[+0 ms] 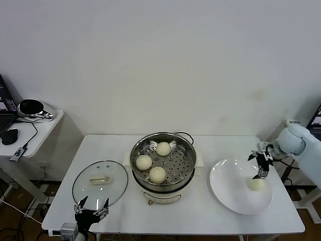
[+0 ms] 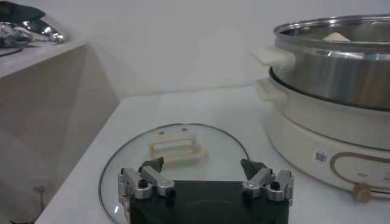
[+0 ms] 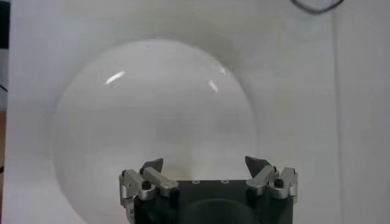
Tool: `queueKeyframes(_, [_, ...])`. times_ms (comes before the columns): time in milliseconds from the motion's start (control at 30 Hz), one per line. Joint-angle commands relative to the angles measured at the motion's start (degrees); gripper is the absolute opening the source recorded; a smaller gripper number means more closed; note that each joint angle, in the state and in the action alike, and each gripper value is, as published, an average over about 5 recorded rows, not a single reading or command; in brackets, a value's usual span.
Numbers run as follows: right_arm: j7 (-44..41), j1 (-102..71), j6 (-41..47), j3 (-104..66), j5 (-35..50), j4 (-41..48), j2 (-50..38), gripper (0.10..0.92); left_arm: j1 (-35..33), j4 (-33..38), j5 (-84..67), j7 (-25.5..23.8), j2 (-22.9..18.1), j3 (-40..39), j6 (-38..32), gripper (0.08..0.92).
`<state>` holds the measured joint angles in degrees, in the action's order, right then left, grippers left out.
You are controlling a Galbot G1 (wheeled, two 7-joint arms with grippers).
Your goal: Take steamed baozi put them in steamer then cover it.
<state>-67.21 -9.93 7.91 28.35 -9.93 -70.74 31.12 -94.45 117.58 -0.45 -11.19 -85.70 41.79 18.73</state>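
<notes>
The right gripper (image 1: pixel 261 167), jaws apart, hangs directly above the last cream-white round baozi (image 1: pixel 257 184) on the flat white plate (image 1: pixel 225 188), far nearer than the left arm.

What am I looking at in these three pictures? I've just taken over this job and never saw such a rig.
It is a two-armed robot at a white table. The wide picture comes from its head; the other two come from cameras on its wrists.

In the middle stands the steamer, uncovered, with three baozi on its tray. A fourth baozi lies on the white plate. The glass cover lies flat beside the steamer.

The right gripper hangs just above the plate's baozi, jaws open, holding nothing. The left gripper waits at the table's near edge by the cover, also open and empty.
</notes>
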Motion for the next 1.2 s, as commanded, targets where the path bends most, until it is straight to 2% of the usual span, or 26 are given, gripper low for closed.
queueKeyframes(33, [-0.4, -6.8, -1.7, -4.0, -5.0, 4.5, 1.1, 0.823, 0.0, -0.8, 0.1, 0.0, 0.0, -0.2, 0.0, 0.823])
queueKeyframes(1067, [1.4, -7.1, -3.2, -3.7, -8.0, 9.6, 5.5, 0.821, 0.5, -1.4, 0.4, -0.9, 0.3, 0.1, -0.1, 0.823])
queueKeyframes(1200, [1.6, -6.9, -3.1, -3.7, -7.7, 9.7, 5.7, 0.756, 0.6, -1.5, 0.4, -0.9, 0.3, 0.1, -0.1, 0.823])
